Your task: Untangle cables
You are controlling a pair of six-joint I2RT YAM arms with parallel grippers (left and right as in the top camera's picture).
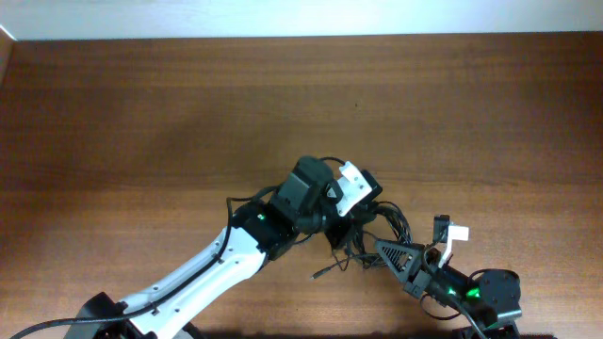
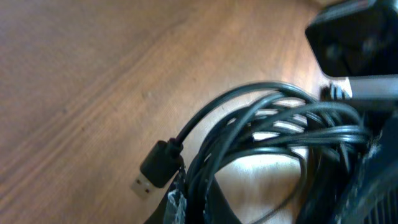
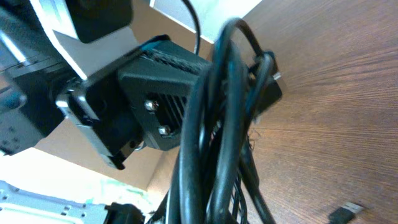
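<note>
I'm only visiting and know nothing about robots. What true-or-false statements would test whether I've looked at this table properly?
1. The cables are white. False: they are black.
2. The table is brown wood. True.
3. Only one arm is near the cables. False: the left tool and the right tool are both at the clump.
4. One cable ends in a plug with a metal tip. True.
5. The cables sit in the table's far corner. False: they are near the front edge.

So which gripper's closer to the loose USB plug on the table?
Left. The left gripper sits just up-right of the USB plug in the overhead view; the right gripper is farther right, past the cables.
</note>
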